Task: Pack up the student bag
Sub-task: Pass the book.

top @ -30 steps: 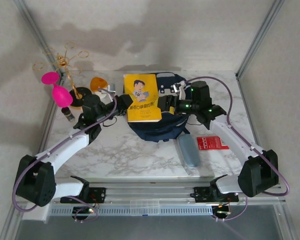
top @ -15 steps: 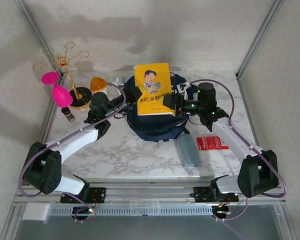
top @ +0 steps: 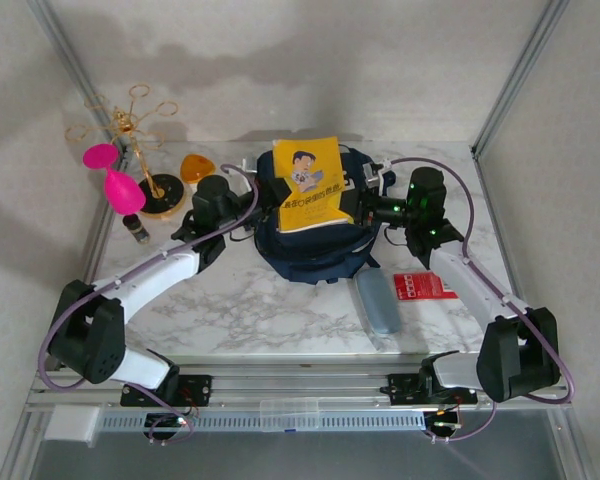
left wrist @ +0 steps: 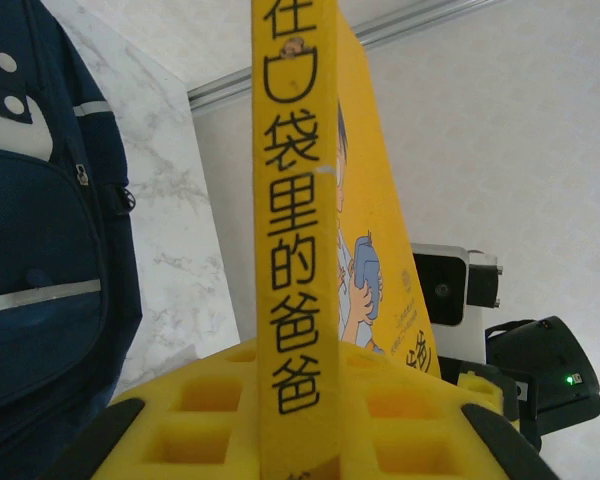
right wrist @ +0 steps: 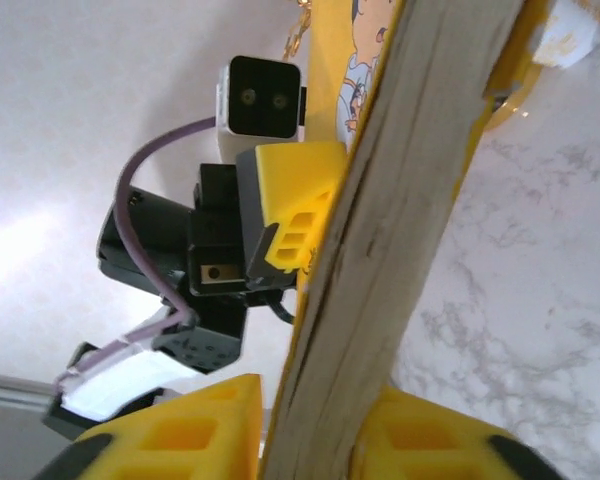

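The navy-blue fabric student bag (top: 310,255) lies on the white marble table (top: 250,305), at its centre rear between the 2 arms. The left gripper (top: 264,195) is clamped on the spine of a yellow paperback book (top: 308,185). The right gripper (top: 354,206) pinches the book's page edge, and the book is held tilted over the bag.

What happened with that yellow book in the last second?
The book stayed in the air over the bag and turned a little, shifting right. The right gripper closed on its page edge; the left gripper kept hold of the spine. Bag, grey case and red packet stayed put.
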`<action>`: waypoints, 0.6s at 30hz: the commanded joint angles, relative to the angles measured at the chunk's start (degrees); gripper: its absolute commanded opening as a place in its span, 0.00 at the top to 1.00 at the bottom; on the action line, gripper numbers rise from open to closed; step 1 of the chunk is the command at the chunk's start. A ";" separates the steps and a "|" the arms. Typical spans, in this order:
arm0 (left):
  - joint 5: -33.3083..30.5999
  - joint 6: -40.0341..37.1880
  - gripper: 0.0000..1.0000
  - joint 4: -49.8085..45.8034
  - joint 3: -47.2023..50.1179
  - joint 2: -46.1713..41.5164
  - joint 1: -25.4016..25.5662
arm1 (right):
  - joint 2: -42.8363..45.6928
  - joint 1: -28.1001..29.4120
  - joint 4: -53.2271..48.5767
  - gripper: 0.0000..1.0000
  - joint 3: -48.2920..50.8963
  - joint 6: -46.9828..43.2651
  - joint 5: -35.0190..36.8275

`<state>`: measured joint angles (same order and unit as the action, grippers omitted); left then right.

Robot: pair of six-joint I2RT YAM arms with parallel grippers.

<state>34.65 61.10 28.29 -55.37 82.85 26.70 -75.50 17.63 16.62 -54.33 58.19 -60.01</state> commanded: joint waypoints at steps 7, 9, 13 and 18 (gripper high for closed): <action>-0.49 -6.16 0.97 -3.04 -3.86 0.40 1.43 | 0.16 -2.40 -11.02 1.00 -3.21 -10.33 4.00; 0.08 -7.41 0.83 -3.84 -3.95 -0.07 1.43 | 0.72 -3.65 -13.34 1.00 -3.39 -11.72 5.07; -2.81 -18.11 0.41 -15.72 -5.86 -2.00 1.72 | 3.04 -7.29 -21.84 1.00 -4.07 -17.23 9.16; -11.76 -34.54 0.29 -34.52 -9.98 -1.13 5.25 | 6.95 -14.22 -30.43 1.00 -2.54 -21.43 13.45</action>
<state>29.06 40.42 7.09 -61.84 82.52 29.43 -72.53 6.59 -9.02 -55.92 42.06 -49.52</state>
